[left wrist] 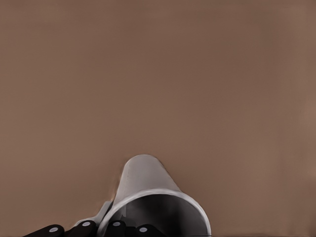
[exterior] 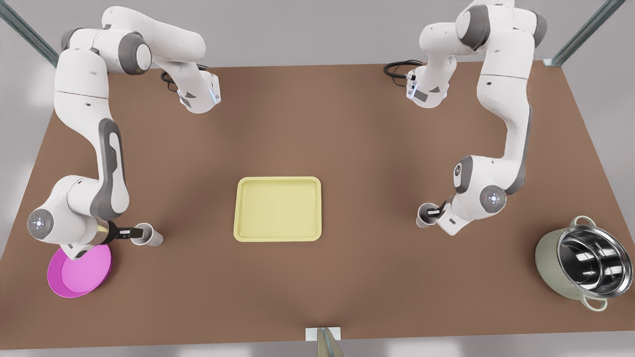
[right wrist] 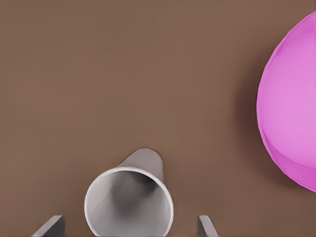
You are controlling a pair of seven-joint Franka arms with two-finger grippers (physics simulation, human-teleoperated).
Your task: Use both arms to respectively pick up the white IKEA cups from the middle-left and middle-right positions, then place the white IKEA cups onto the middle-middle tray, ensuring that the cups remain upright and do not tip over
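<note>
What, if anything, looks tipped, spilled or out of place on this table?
Nothing stands out. The right claw is open around one cup, and the left claw is at the other cup. Both cups look upright. The tray lies flat between them.

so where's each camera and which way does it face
front view: high above the brown table, looking down on the flat pale yellow tray; both white arms show.
left wrist view: on the front view's right arm, facing down at a small white tapered cup; left gripper shows.
right wrist view: on the other arm, facing down at the second white cup; open right gripper shows.
shared: front and right wrist views both see the round magenta bowl.
</note>
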